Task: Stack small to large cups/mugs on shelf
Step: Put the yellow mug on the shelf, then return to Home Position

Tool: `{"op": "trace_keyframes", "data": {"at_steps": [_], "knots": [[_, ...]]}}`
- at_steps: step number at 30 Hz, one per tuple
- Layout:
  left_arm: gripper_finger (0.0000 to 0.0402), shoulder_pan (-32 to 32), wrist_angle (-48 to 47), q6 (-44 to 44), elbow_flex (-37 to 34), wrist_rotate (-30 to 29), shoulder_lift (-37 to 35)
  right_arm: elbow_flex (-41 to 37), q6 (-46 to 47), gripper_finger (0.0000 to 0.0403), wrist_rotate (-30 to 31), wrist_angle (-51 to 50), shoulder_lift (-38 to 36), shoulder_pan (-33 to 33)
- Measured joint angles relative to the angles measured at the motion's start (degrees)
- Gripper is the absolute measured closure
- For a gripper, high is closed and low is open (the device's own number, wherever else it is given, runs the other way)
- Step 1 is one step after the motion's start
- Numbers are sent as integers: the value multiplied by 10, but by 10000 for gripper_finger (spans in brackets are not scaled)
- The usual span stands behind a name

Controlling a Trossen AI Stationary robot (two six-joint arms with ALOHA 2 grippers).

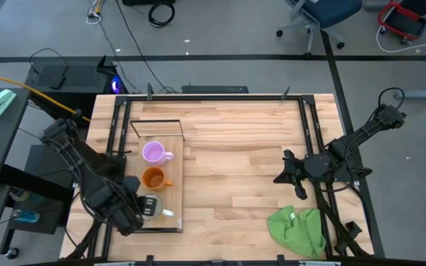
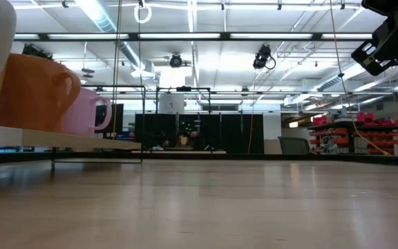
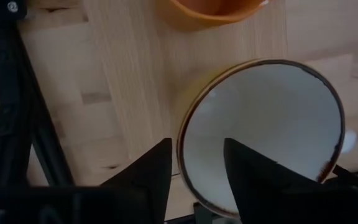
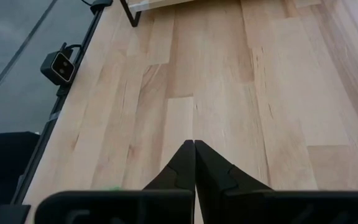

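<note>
High view: white mug on shelf, last in line after orange mug and purple mug; left claw straddling its rim, fingers apart, released. Right claw shut, idle over table.

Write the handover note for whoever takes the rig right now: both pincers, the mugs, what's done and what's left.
Left pincer: open, fingers astride the white mug's rim, not gripping.
Right pincer: shut, empty, waiting over bare table on the right.
Mugs: purple mug, orange mug and the white one stand in a row on the shelf.
Done: all three placed, small to large.
Left: lift the left arm clear.
</note>
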Motion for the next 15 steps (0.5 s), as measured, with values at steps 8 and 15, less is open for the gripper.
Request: {"op": "trace_keyframes", "data": {"at_steps": [8,15], "knots": [[241,0,-2,-1,0,0,-2,0,0,395,0,0,0,0],[241,-7,-25,-7,0,0,-13,0,4,395,0,0,0,0]]}}
